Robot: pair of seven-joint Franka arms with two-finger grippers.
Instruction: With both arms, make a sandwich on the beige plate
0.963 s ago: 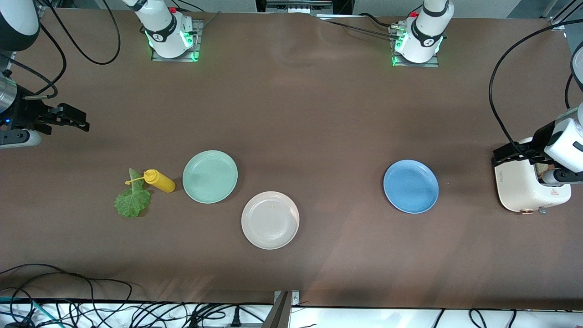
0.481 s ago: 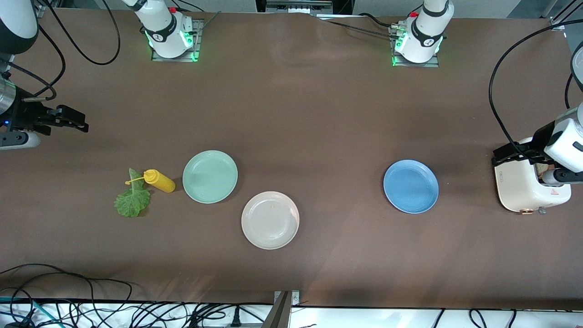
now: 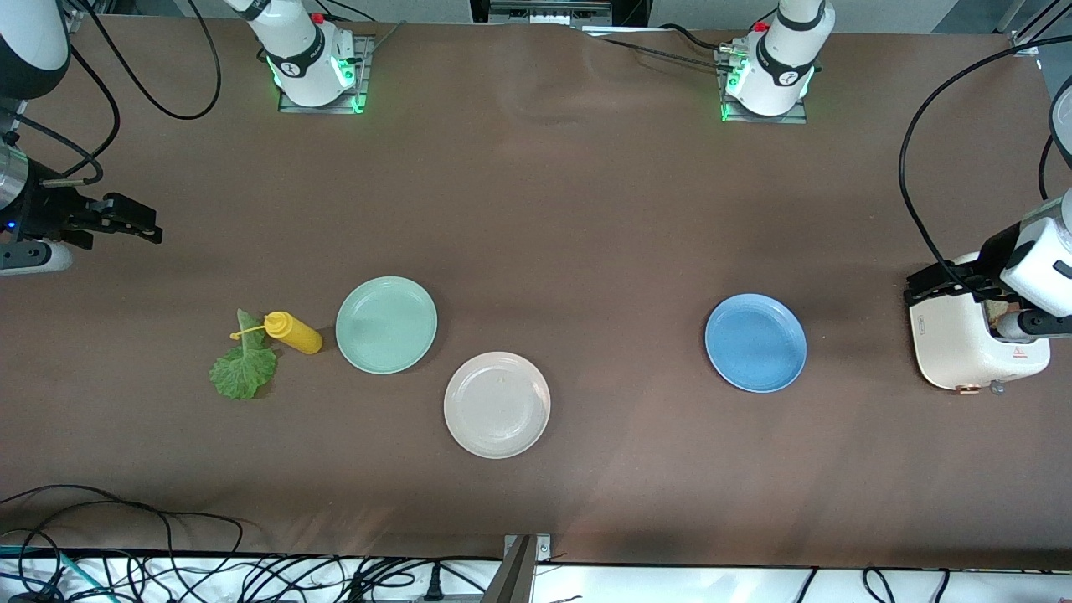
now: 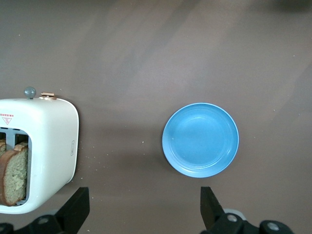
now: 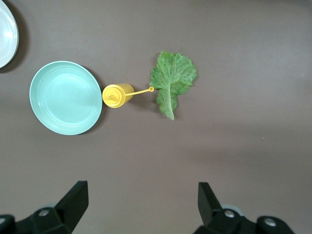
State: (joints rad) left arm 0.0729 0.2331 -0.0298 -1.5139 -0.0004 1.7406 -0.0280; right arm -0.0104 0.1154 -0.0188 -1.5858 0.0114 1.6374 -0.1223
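The beige plate [image 3: 497,404] lies bare near the table's middle; its rim [image 5: 6,34] shows in the right wrist view. A ruffled green lettuce leaf [image 3: 244,364] [image 5: 171,80] lies flat toward the right arm's end. Two brown bread slices [image 4: 12,173] stand in the slots of a white toaster [image 3: 976,343] [image 4: 44,146] at the left arm's end. My left gripper [image 3: 938,283] [image 4: 145,209] hangs open over the toaster's edge, holding nothing. My right gripper [image 3: 151,224] [image 5: 144,204] hangs open over bare table at the right arm's end, with nothing between its fingers.
A yellow squeeze bottle [image 3: 293,332] [image 5: 117,94] lies on its side, its nozzle on the lettuce. A mint green plate [image 3: 386,324] [image 5: 66,97] sits beside it. A blue plate [image 3: 755,342] [image 4: 200,139] lies between the beige plate and the toaster. Cables run along the table's edges.
My right gripper has not moved. The left arm and everything on the table have stayed where they were.
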